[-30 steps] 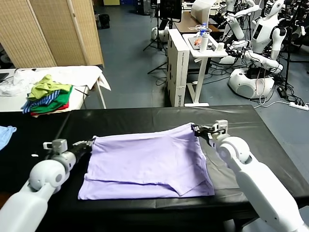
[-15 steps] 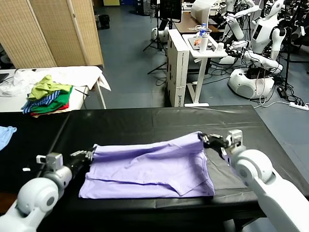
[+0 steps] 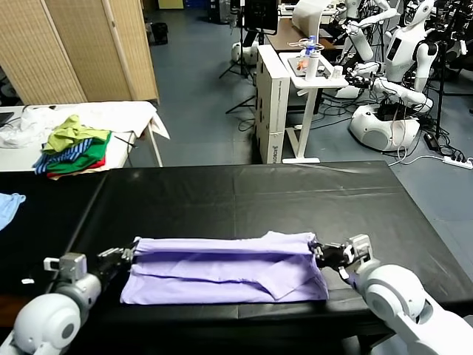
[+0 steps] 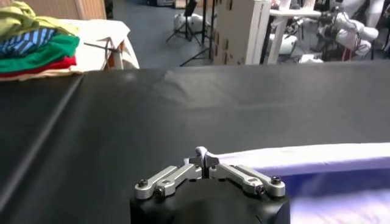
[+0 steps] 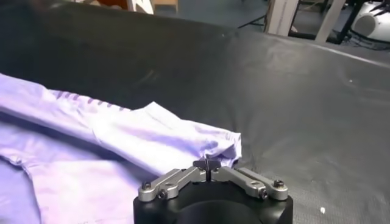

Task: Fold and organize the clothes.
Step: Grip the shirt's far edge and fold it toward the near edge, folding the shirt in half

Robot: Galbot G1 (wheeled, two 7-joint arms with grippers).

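The clothes, a lavender T-shirt, lie folded into a narrow band near the front edge of the black table. My left gripper is shut on the band's left corner. The left wrist view shows its tips pinching a bit of lavender fabric, with the T-shirt stretching away from them. My right gripper is shut on the right corner. In the right wrist view its tips meet at the edge of the folded T-shirt, where a strip of darker purple print shows.
A pile of green, yellow, striped and red garments lies on a white side table at the left, also in the left wrist view. A light blue cloth sits at the table's left end. A white cabinet and other robots stand behind.
Both grippers have drawn the T-shirt's far edge toward the table's front, laying the upper half over the lower half. The broad spread cloth has become a narrow band.
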